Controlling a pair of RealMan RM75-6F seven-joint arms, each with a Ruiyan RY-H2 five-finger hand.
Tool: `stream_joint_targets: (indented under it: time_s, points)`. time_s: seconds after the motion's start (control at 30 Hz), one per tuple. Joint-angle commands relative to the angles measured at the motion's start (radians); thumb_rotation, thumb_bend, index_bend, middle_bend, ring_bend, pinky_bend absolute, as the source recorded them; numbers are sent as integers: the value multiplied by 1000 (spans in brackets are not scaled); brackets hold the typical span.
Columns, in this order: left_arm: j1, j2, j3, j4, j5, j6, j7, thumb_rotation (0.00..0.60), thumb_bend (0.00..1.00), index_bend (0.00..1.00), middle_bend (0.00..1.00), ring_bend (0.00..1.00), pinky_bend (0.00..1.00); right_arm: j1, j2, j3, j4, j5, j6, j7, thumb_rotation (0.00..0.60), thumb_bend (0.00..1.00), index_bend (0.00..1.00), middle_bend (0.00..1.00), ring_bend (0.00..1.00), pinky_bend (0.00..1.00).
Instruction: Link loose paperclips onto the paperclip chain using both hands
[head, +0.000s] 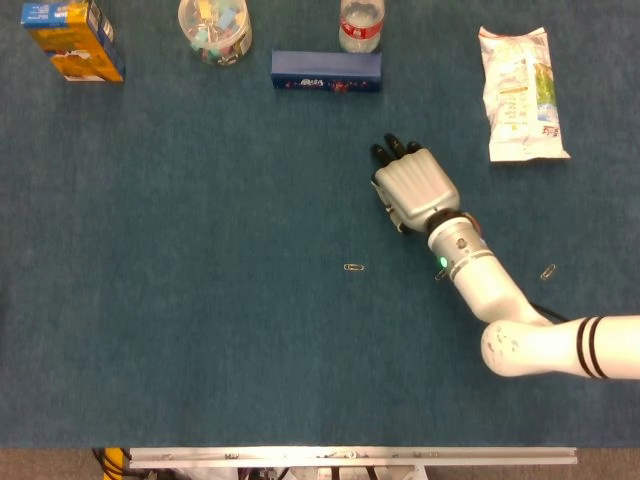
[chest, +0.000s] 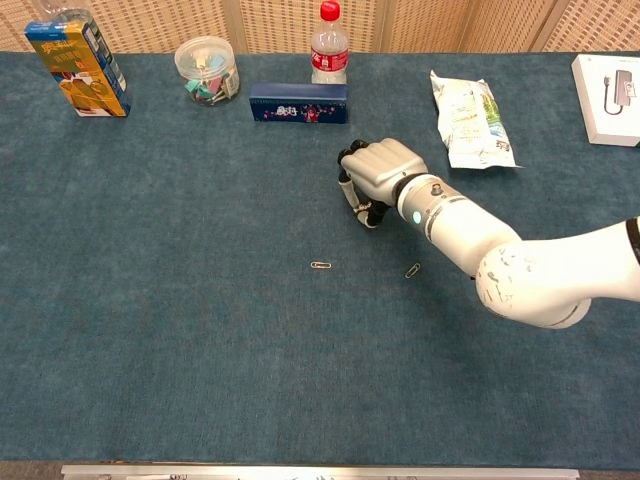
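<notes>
right hand (chest: 377, 172) curled, holding nothing visible; paperclip (chest: 320, 265) lies flat, long axis left-right

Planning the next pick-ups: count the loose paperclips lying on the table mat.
3. One paperclip lies mid-table, left of the right hand. The other two paperclips lie by the forearm, one on each side. More may be hidden under the curled hand.

Printing on the yellow box (chest: 78, 68), blue box (chest: 298, 103) and snack bag (chest: 470, 122), probably too blurred to read
</notes>
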Motion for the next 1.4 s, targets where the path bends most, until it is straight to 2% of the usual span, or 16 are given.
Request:
stream_joint_targets:
  time_s: [0.03, 1.03, 1.4]
  points:
    - [0, 2, 0, -4, -1, 0, 5, 600, 272, 351, 102, 49, 12, -11, 21, -3, -29, -14, 16, 8, 600, 322, 573, 136, 51, 213]
    - [0, 30, -4, -106, -23, 8, 107, 600, 272, 351, 102, 49, 12, -151, 218, -49, -317, -184, 165, 118, 600, 323, 573, 136, 50, 213]
    - [4, 35, -2, -127, -29, 14, 132, 600, 272, 351, 102, 49, 12, -185, 247, -60, -357, -226, 178, 139, 600, 322, 573, 136, 51, 213]
